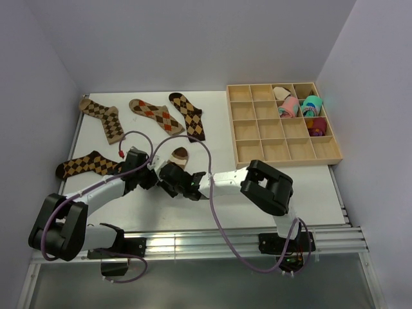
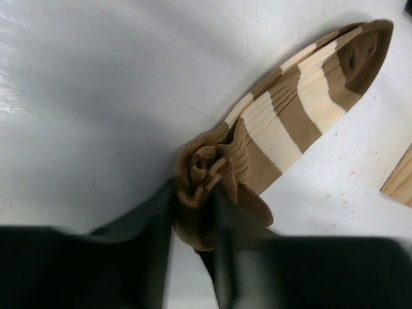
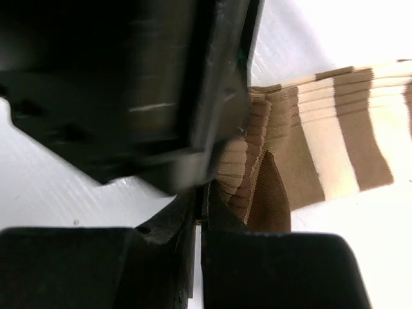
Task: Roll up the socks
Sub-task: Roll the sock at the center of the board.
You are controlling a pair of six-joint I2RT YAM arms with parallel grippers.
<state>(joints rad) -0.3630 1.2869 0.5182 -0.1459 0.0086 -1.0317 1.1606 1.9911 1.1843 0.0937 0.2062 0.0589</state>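
Note:
The striped sock (image 1: 180, 155) lies mid-table, its toe end flat and its near end rolled into a small bundle. My left gripper (image 1: 153, 175) meets it there. In the left wrist view both of that gripper's (image 2: 195, 196) fingers are loose at the brown roll, with the striped sock's (image 2: 290, 122) length running off to the upper right. My right gripper (image 1: 167, 174) comes in from the right. In the right wrist view its (image 3: 205, 188) jaws are together, nipping the cuff edge of the striped sock (image 3: 335, 148). Argyle socks (image 1: 96, 114) (image 1: 156, 116) (image 1: 188, 114) lie flat at the back, and another one (image 1: 87, 165) at the left.
A wooden compartment tray (image 1: 283, 149) stands at the back right, holding pink and teal rolled bundles (image 1: 291, 106) in its far right cells. The two gripper heads are crowded together; the left gripper's black body (image 3: 161, 84) fills the upper left of the right wrist view.

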